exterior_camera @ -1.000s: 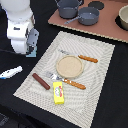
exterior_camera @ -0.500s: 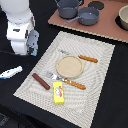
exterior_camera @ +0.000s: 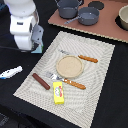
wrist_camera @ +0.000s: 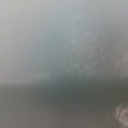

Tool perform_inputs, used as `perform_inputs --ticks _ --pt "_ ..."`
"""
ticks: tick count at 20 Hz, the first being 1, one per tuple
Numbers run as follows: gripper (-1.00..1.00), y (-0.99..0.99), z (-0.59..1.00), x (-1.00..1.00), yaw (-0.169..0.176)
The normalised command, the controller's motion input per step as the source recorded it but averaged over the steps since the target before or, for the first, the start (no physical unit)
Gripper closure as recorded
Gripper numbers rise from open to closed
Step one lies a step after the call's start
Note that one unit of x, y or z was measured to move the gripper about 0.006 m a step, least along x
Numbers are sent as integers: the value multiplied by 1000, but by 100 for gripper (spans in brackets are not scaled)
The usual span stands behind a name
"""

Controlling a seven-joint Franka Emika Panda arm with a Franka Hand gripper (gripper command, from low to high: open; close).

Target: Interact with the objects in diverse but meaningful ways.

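Pincer (exterior_camera: 34, 49) is hanging at the exterior view's left over the mat's (exterior_camera: 100, 85) far corner, jaws partly open, most likely closed on something; wrist view is showing only blur. Sausage (exterior_camera: 41, 81) is lying left on the mat, yellow box (exterior_camera: 59, 92) just right of it, both sitting near the plate (exterior_camera: 68, 65).

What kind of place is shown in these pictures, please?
Probably a lab tabletop staged as a play dining setting: a striped placemat with a tan plate, a toy sausage and yellow box, and grey pots behind.
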Motion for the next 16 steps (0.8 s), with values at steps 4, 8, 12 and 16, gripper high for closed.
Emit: perform_inputs --ticks 4,8,12,16 --pt "100 320 436 985 0" --pt "100 291 343 971 -2" --pt "100 334 360 976 -5" --pt "100 363 278 971 -5"
